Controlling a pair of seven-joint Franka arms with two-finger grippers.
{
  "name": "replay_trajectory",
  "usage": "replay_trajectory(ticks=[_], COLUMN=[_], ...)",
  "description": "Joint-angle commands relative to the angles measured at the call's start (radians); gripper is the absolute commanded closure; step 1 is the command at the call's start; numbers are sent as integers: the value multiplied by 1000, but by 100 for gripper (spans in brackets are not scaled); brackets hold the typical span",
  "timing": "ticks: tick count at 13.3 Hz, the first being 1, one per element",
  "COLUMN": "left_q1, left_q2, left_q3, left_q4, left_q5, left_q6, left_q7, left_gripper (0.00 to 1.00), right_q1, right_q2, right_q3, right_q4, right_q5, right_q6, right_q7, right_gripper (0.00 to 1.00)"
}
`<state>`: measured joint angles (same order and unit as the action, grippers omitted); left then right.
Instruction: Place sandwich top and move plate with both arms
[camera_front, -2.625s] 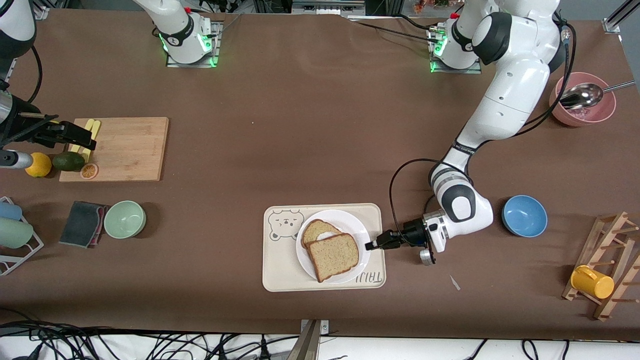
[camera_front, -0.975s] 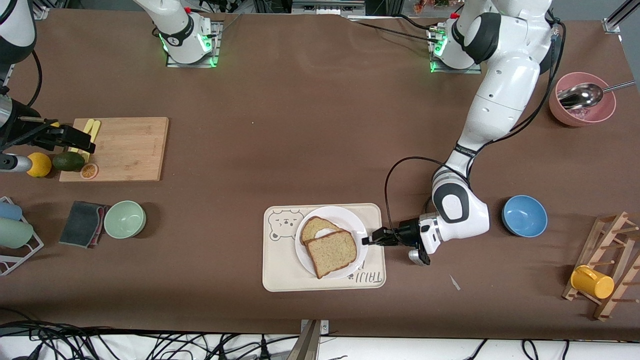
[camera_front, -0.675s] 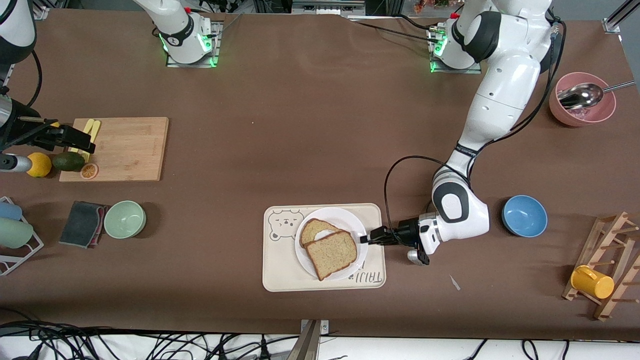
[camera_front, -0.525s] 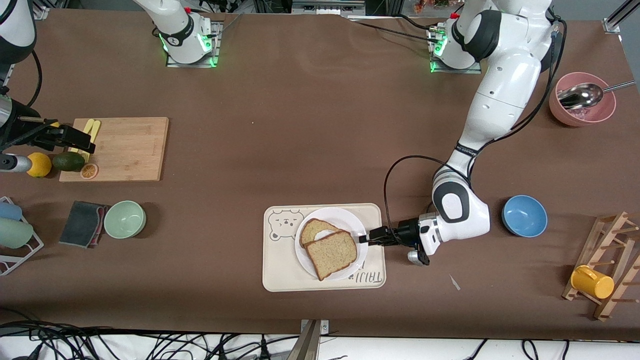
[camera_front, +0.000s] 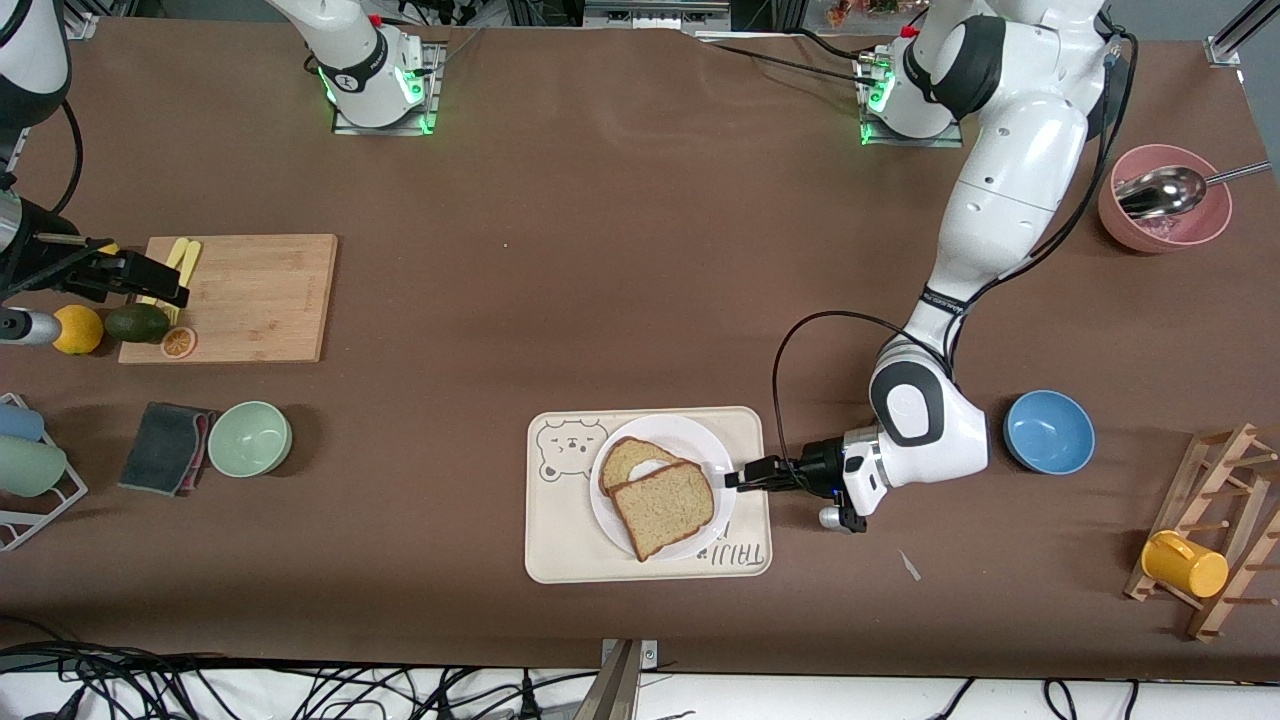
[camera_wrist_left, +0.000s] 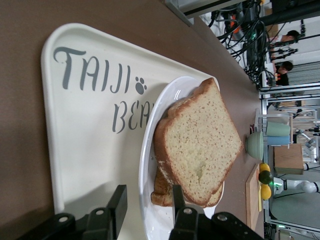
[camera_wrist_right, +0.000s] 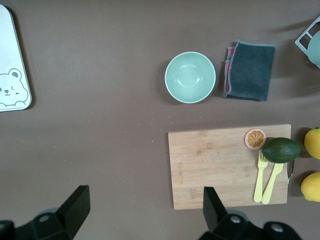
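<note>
The sandwich top (camera_front: 665, 507) (camera_wrist_left: 200, 145) is a brown-crusted bread slice. It lies askew on the egg slice (camera_front: 628, 460) on the white plate (camera_front: 703, 441) (camera_wrist_left: 165, 97). The plate sits on the cream bear tray (camera_front: 560, 535) (camera_wrist_left: 85, 135). My left gripper (camera_front: 735, 480) (camera_wrist_left: 148, 207) is low at the plate's edge toward the left arm's end. It is open, with one finger (camera_wrist_left: 119, 205) over the tray and the other over the plate, the rim between them. My right gripper (camera_front: 172, 287) (camera_wrist_right: 144, 210) hangs wide open and empty over the end of the wooden cutting board (camera_front: 250, 295) (camera_wrist_right: 220, 165).
An avocado (camera_front: 137, 321), lemon (camera_front: 77, 329), orange slice (camera_front: 178, 342) and yellow forks (camera_wrist_right: 265, 177) lie by the board. A green bowl (camera_front: 249, 438) and grey cloth (camera_front: 165, 447) are nearer the camera. A blue bowl (camera_front: 1048, 431), pink bowl with spoon (camera_front: 1165, 215) and mug rack (camera_front: 1200, 540) stand toward the left arm's end.
My left gripper has gone from shut to open at the plate's rim. The plate with the bread shifted slightly on the tray before that. The right arm has stayed still.
</note>
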<state>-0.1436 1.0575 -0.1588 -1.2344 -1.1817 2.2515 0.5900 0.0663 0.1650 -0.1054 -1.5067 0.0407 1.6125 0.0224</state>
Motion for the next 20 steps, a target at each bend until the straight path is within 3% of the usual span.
replay_trajectory(ticks=[1,5,13,17,19,20], left_q1=[2,15,42,42,45,44], left_q2=[-37,-74,-194,-269,-316,-347], left_q3=[7,18,27,28,28,30], left_q4=[-7,-10,-14,-10,-10,-17], left_q5=[88,199,598,805,908,940], left_q6=[-4,-78,-272,-392,-438,-452], left_q7=[-59,-90,-257,-329,-335,-338], left_gripper=[57,58,58,52,0,0], right_q1=[-11,-11,-11,-11,-11,-11], right_q2=[-4,-4,-4,-4,-4,-4], right_q3=[3,1,3,1,3,3], right_q4=[3,3,3,3,2,2], right_q5=[19,19,21,21,21,21], right_q6=[9,9,10,20,21,20], right_q7=[-21,-21,-21,-21,-24,-21], right_gripper=[0,0,0,0,0,0])
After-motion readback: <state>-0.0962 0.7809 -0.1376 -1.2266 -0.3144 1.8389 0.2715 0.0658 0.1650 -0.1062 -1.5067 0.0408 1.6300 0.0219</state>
